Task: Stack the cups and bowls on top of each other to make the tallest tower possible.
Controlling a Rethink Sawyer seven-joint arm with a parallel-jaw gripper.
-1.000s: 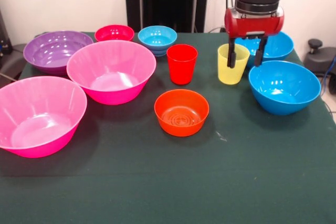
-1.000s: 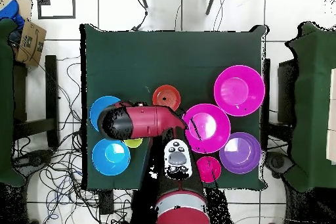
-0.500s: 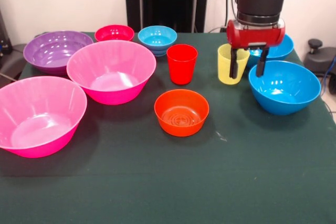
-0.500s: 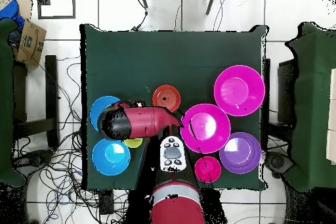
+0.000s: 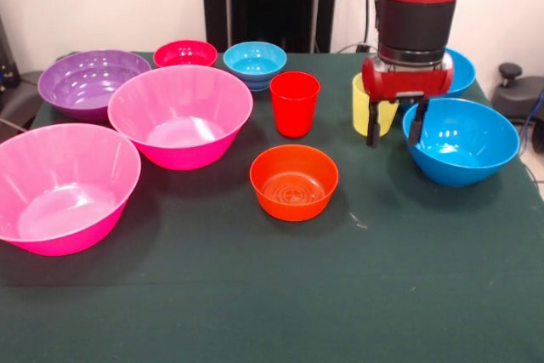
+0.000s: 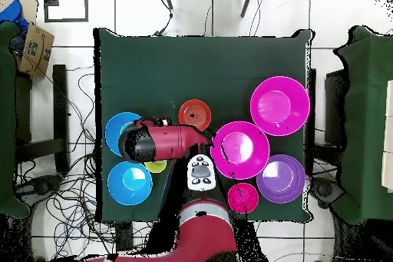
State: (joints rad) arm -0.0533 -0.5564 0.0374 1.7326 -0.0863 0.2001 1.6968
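Observation:
My gripper [image 5: 393, 132] is open and empty, its fingers hanging low between the yellow cup [image 5: 364, 104] and the near large blue bowl [image 5: 460, 139]. The left fingertip [image 5: 371, 131] stands in front of the cup and hides part of it. The red cup [image 5: 294, 104] stands left of the yellow one, with the small orange bowl [image 5: 294, 181] in front of it. The small light-blue bowl [image 5: 255, 60] and the small red bowl [image 5: 184, 53] sit at the back. No tower stands; the pieces sit apart. In the overhead view the arm [image 6: 157, 142] hides the gripper.
A purple bowl [image 5: 88, 82] and two large pink bowls [image 5: 180, 114] [image 5: 66, 186] fill the left side of the green table [image 5: 280, 295]. A second blue bowl [image 5: 460, 70] sits behind the arm. In the overhead view the blue bowls [image 6: 128, 183] lie at the left.
My gripper has moved down in front of the yellow cup. The cup and bowls have not moved.

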